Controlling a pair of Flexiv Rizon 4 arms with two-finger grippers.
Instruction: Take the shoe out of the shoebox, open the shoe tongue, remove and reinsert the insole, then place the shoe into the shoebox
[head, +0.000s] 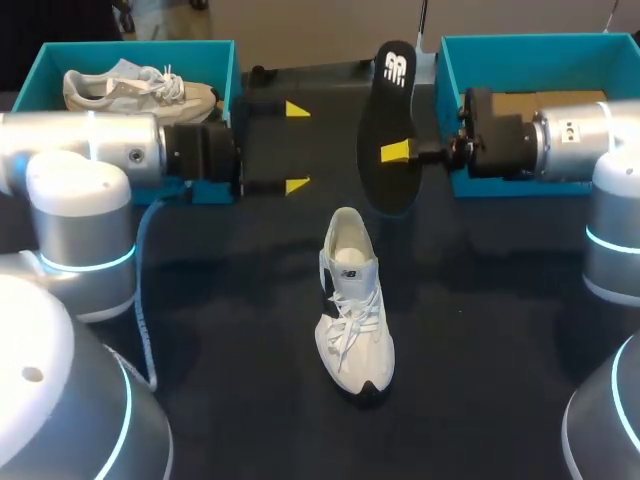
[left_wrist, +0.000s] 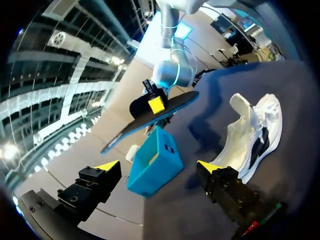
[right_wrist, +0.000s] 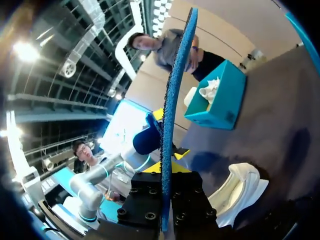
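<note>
A white shoe (head: 352, 300) stands on the dark table at the middle, toe toward me, its mouth open. My right gripper (head: 402, 152) is shut on a black insole (head: 388, 120) and holds it roughly flat above the table, beyond the shoe's heel. In the right wrist view the insole (right_wrist: 175, 95) runs straight out from between the shut gripper (right_wrist: 166, 172), with the shoe (right_wrist: 239, 192) below and beside it. My left gripper (head: 297, 147) stands open just left of the insole, touching nothing. From the left wrist, the open gripper (left_wrist: 159, 167) faces the insole (left_wrist: 165, 106) and the shoe (left_wrist: 250, 132).
A teal shoebox (head: 215, 52) at the back left holds a second white shoe (head: 135, 88). Another teal shoebox (head: 452, 60) stands at the back right behind my right wrist. A cable trails beside my left arm's base.
</note>
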